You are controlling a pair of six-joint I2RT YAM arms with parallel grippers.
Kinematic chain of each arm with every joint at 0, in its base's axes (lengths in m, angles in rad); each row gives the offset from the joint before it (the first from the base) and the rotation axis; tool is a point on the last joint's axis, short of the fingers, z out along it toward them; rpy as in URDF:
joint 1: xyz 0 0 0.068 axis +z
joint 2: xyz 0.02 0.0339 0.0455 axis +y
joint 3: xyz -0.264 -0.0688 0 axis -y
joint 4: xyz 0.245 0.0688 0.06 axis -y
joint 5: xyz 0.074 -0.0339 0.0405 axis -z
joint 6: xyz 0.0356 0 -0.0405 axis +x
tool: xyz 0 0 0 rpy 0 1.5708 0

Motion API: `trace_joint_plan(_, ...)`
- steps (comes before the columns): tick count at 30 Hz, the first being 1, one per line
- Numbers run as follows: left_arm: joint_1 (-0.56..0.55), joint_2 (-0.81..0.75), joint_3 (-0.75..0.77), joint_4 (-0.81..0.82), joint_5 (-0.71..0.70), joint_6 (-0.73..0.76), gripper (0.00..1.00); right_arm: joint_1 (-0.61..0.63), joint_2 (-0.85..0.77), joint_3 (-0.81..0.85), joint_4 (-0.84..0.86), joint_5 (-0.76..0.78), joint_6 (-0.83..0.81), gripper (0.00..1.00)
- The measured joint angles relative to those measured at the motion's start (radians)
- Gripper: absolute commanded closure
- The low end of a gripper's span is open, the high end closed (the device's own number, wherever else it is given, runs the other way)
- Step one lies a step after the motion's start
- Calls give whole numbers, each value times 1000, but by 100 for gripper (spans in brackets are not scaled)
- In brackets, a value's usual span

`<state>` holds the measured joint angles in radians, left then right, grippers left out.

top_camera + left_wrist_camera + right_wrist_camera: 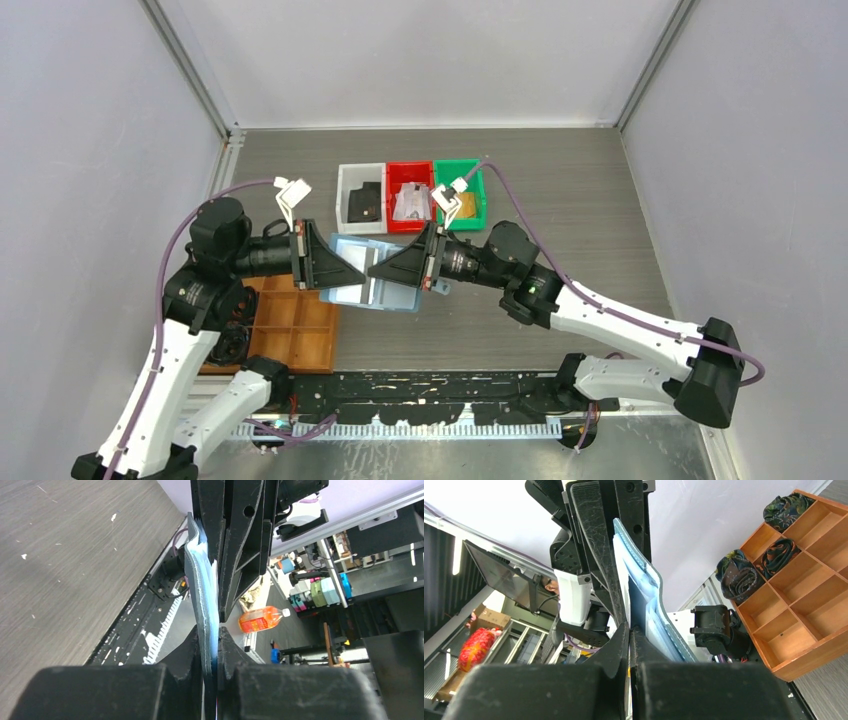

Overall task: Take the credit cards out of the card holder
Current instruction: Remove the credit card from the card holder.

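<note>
Light blue soft bifold card holder (350, 247) hung pinched in my left gripper (358, 272), my right gripper (374, 268) on a white card in it; small plastic bins (410, 166) apparently held removed cards (366, 204).

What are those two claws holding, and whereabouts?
A light blue soft bifold wallet: the left gripper clamps its left side, the right gripper a white card in it, jaws shut.

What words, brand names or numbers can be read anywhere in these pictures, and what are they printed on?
No text here can be read.
On the orange bottle: a label, too blurred to read.
On the ruled strip at the table's near edge: tick marks only, no legible numbers.
On the card holder: no print shows.
</note>
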<state>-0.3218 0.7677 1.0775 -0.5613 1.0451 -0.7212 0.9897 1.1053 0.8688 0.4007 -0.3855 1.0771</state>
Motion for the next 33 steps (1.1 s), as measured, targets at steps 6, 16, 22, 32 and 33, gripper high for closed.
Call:
trace_joint_plan(6, -4, 10, 0, 53, 5, -102, 91, 2, -14, -11, 34, 14, -15, 99)
trace_joint_plan(16, 11, 10, 0, 129, 6, -227, 91, -15, -80, -41, 32, 34, -39, 99)
trace_joint_plan(22, 14, 5, -1, 162, 6, -247, 100, -17, -105, -43, 11, 45, -51, 97)
trace_joint_plan(32, 16, 4, -1, 160, -16, -209, 100, -16, -76, -43, 14, 25, -18, 65)
trace_joint_plan(33, 17, 4, -1, 160, -22, -205, 100, -16, -58, -43, 35, 18, -6, 68)
